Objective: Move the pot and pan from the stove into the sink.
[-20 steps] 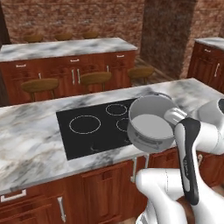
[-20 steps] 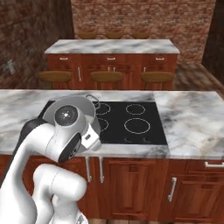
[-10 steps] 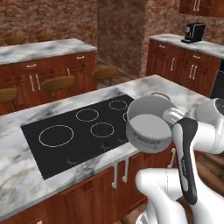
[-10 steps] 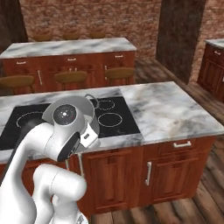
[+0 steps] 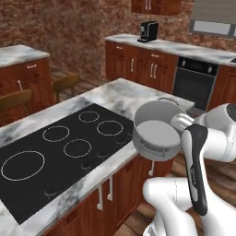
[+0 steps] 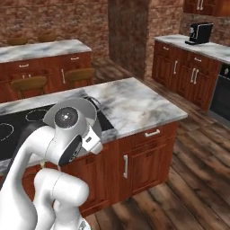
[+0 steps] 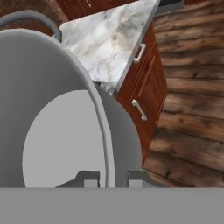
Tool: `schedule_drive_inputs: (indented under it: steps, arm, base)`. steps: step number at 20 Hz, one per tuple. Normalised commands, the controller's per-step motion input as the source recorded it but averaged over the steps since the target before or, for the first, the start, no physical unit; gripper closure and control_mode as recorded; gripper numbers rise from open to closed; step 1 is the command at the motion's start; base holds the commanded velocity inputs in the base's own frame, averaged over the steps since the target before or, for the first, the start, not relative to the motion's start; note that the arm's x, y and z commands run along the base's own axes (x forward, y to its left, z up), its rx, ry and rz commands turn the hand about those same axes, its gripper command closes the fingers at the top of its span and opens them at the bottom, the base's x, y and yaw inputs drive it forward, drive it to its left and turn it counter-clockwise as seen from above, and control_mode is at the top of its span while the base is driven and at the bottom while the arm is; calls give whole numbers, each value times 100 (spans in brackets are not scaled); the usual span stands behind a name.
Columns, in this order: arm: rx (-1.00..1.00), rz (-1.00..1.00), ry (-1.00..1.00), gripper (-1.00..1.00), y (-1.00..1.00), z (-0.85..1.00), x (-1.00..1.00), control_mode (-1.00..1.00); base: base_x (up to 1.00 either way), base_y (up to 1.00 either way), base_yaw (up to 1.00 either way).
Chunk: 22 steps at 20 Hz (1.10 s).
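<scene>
I am holding the pot (image 5: 156,133) up off the worktop (image 5: 120,96), at the centre right of the left base view, tilted so its open mouth is facing the camera. In the hand view the pincer (image 7: 111,177) is sitting at the bottom centre, its two fingertips (image 7: 89,178) closed together on the pot's rim, one inside the wall and one outside. The pot is filling the left half of that frame, with the marble worktop corner and a red wooden cabinet showing past it at the upper right. The stove (image 5: 60,152) is lying at the lower left of the left base view, its white burner rings bare. A dark oven (image 5: 193,80) is standing at the upper right, and a black coffee machine (image 6: 200,32) is sitting on the far worktop.
</scene>
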Motion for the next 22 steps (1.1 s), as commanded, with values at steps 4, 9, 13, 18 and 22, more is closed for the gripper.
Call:
schedule_drive_inputs:
  steps: [4,9,13,18,22]
  arm:
    - [0,0,0,100,0,0,0,100]
    - [0,0,0,100,0,0,0,100]
    - [0,0,0,100,0,0,0,100]
    - [0,0,0,100,0,0,0,100]
    - [0,0,0,100,0,0,0,100]
  base:
    - [2,-35,-44]
    - [4,-37,-44]
    - [4,-36,-45]
    - [4,-38,-44]
    - [4,-39,-44]
